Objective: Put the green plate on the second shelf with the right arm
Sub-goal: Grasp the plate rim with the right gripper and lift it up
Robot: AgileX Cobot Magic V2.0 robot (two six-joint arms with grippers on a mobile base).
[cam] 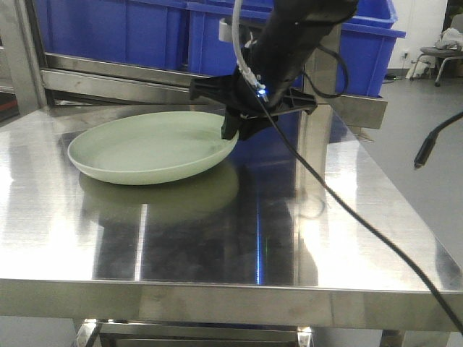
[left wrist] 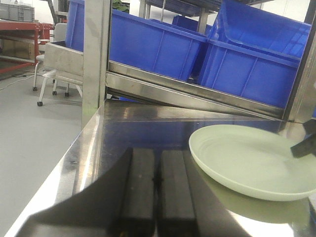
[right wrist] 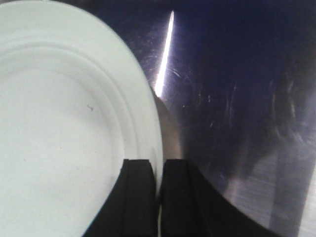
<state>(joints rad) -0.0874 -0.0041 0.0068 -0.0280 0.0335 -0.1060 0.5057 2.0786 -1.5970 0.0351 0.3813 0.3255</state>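
The green plate (cam: 145, 148), pale mint and round, lies low over the steel shelf surface (cam: 217, 238), its reflection right under it. My right gripper (cam: 235, 130) comes down from the black right arm (cam: 289, 43) with its blue light on. It is shut on the plate's right rim. In the right wrist view, one finger lies over the inside of the green plate (right wrist: 59, 128) and the other outside the rim, where the right gripper (right wrist: 158, 165) pinches it. I cannot tell whether the plate touches the steel. My left gripper (left wrist: 158, 187) is shut and empty, left of the green plate (left wrist: 247, 163).
Blue bins (cam: 145, 32) stand behind a steel rail (cam: 108, 76) just beyond the plate. An upright steel post (left wrist: 96, 59) rises at the back left. A black cable (cam: 347, 210) trails from the right arm across the steel to the front right edge. Chairs (cam: 441, 50) stand far off.
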